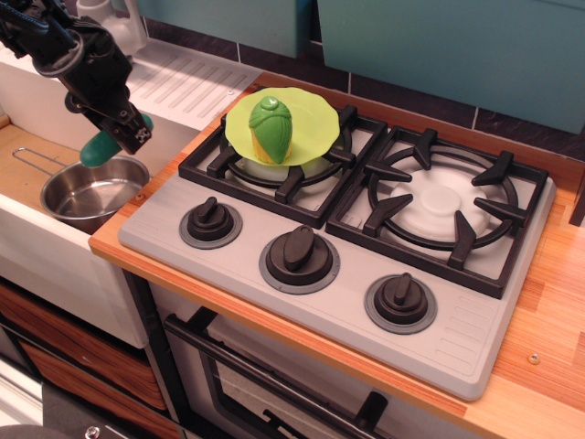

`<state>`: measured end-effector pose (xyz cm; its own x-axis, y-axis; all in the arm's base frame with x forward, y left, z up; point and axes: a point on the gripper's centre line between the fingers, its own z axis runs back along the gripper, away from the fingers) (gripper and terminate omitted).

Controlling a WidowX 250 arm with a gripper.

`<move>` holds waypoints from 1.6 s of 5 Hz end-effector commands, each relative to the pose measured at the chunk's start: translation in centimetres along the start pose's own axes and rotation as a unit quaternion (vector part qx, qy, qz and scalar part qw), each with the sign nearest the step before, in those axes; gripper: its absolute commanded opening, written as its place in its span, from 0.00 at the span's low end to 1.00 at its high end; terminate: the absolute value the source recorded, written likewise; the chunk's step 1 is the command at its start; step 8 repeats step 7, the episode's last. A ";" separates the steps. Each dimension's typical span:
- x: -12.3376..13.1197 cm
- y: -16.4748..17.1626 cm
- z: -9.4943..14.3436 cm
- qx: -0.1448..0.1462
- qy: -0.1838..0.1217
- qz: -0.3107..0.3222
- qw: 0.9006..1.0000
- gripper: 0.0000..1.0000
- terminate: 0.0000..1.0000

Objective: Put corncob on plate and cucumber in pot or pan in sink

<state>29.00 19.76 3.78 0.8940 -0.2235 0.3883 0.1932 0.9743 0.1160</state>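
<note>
Corncob point(271, 130) already sat on plate point(311, 119); my gripper point(117, 139) pinched the cucumber point(96, 149) above the pot point(91, 192) in the sink point(37, 265), release pending.

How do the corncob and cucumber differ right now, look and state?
The corncob rests free on the plate on the stove; the cucumber is held in the gripper above the pot. The corncob shows yellow beside bright green husk; the cucumber is plain darker green. Both are green toy vegetables.
</note>
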 end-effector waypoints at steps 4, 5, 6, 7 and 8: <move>0.2 3.3 1.3 0.026 0.003 -0.009 1.000 1.00 0.00; 0.6 2.8 1.6 0.026 0.006 -0.003 1.000 1.00 0.00; 0.8 2.2 2.3 0.027 0.013 -0.002 1.000 1.00 0.00; 1.3 1.4 4.3 0.025 0.033 0.001 0.999 1.00 1.00; 1.3 1.4 4.3 0.025 0.033 0.001 0.999 1.00 1.00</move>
